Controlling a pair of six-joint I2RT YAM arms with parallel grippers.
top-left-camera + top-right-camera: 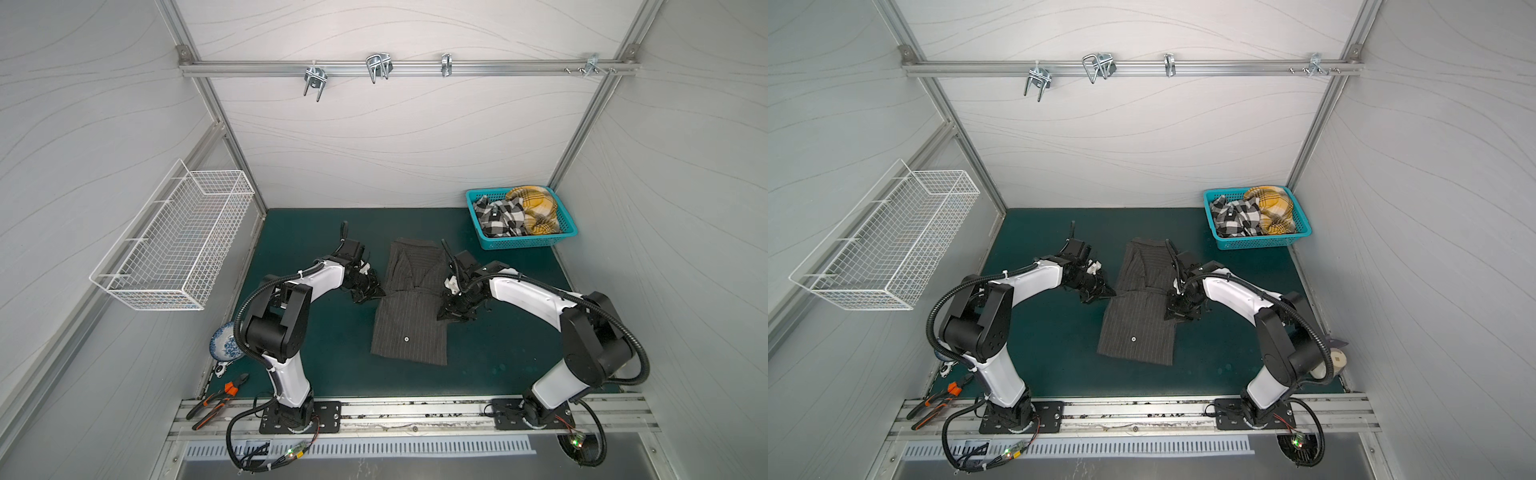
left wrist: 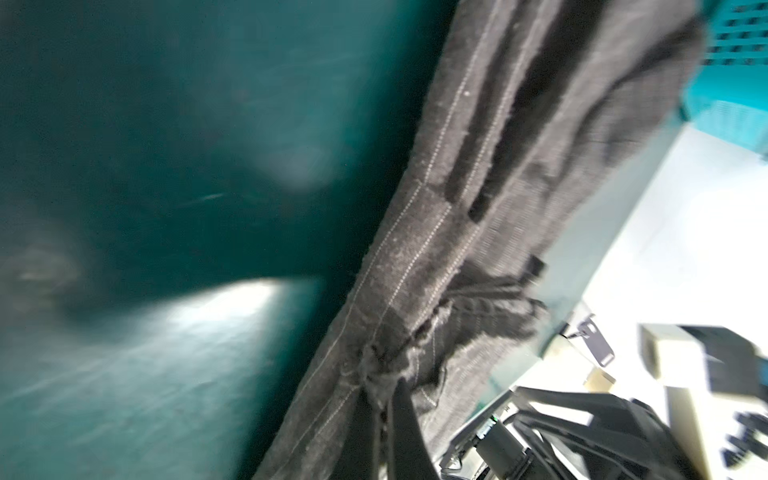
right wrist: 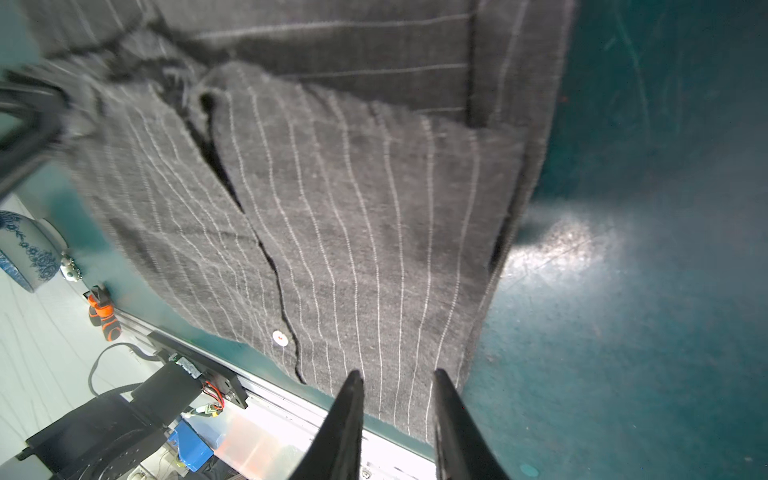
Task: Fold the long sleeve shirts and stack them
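The dark charcoal pinstriped long sleeve shirt (image 1: 409, 324) (image 1: 1138, 328) lies partly folded into a narrow strip on the green mat in both top views. My left gripper (image 1: 379, 291) (image 2: 384, 384) is shut on a bunched bit of its left edge (image 2: 478, 187) at mid-length. My right gripper (image 1: 444, 312) (image 3: 397, 374) is at the shirt's right edge (image 3: 353, 208), fingers apart with cloth showing between them. The black-and-white plaid shirt (image 1: 498, 218) and the yellow plaid shirt (image 1: 534, 205) lie crumpled in the teal basket (image 1: 523, 243).
The teal basket (image 1: 1258, 244) stands at the mat's back right corner. A white wire basket (image 1: 174, 241) hangs on the left wall. A blue-and-white bowl (image 1: 224, 343) and orange-handled pliers (image 1: 216, 401) lie at the front left. Metal hooks (image 1: 378, 66) hang from the rear rail.
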